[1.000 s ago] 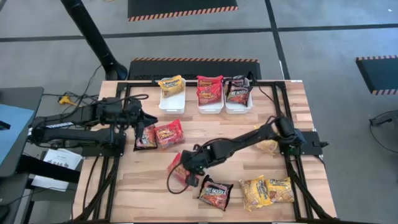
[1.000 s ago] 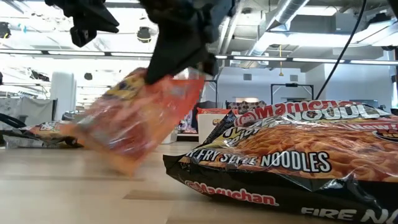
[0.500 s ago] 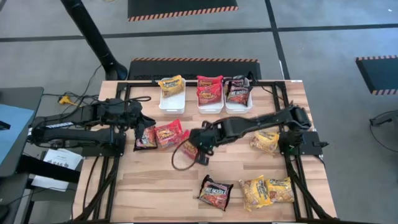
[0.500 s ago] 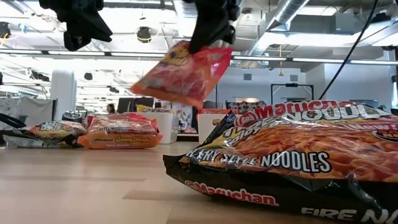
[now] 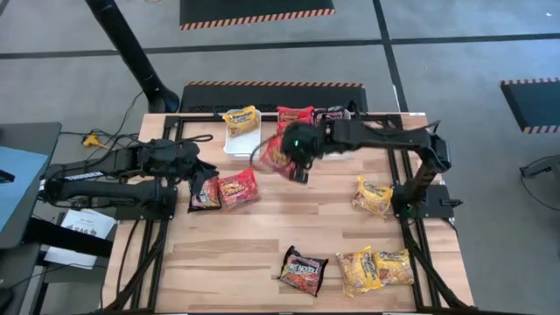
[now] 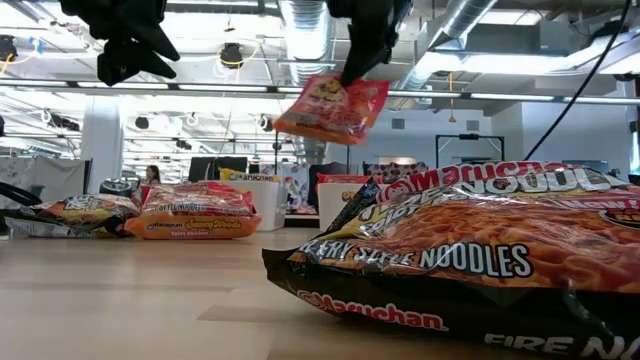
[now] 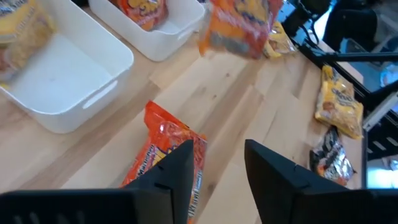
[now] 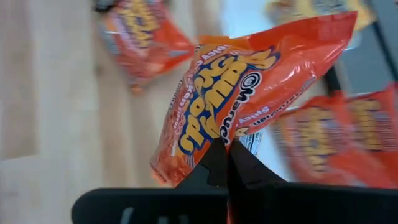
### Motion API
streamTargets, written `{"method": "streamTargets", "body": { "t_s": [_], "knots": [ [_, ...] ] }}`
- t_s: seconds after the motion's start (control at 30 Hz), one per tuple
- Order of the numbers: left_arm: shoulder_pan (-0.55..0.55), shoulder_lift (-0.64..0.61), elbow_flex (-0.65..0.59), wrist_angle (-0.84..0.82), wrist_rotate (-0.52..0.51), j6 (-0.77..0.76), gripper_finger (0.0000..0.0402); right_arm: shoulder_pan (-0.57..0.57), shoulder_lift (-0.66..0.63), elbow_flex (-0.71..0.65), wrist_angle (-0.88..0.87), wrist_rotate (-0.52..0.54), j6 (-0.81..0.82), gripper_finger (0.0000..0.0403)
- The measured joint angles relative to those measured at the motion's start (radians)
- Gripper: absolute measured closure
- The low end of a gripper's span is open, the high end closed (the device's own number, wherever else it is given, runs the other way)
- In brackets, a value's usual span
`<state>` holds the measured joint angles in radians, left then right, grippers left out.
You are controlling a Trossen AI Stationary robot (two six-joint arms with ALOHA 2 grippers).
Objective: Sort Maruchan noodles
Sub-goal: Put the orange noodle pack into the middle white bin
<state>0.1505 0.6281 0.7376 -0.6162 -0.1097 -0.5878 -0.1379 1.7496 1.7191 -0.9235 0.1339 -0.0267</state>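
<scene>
The right gripper (image 8: pixel 225 149) pinches a red Maruchan packet (image 5: pixel 278 154) hanging in the air beneath it, near the middle white bin (image 5: pixel 297 150), while the left gripper (image 7: pixel 214 163) stands spread above another red packet (image 7: pixel 163 155).

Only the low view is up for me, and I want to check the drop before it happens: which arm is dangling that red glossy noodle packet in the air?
Observer: The right gripper pinches the red glossy plastic noodle packet by one edge.
Operator: Is it over a bin?
Observer: Seen from above, it hangs at the near edge of the middle white plastic bin, which holds red packets.
Operator: And the left arm?
Observer: The left gripper is open and empty, above another red packet lying on the wooden table.
</scene>
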Motion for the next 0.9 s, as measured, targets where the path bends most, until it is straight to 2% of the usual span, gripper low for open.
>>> {"method": "streamTargets", "body": {
  "t_s": [0.27, 0.5, 0.9],
  "knots": [
    [0.000, 0.000, 0.000, 0.002, -0.094, -0.003, 0.0273, -0.168, 0.004, 0.000, -0.022, -0.001, -0.230, 0.0400],
    [0.000, 0.000, 0.000, 0.002, -0.114, -0.019, 0.0273, -0.270, 0.005, 0.000, -0.024, -0.002, -0.392, 0.0400],
    [0.000, 0.000, 0.000, 0.002, -0.169, -0.079, 0.0273, -0.356, 0.005, -0.008, 0.000, -0.060, -0.574, 0.0402]
  ]
}}
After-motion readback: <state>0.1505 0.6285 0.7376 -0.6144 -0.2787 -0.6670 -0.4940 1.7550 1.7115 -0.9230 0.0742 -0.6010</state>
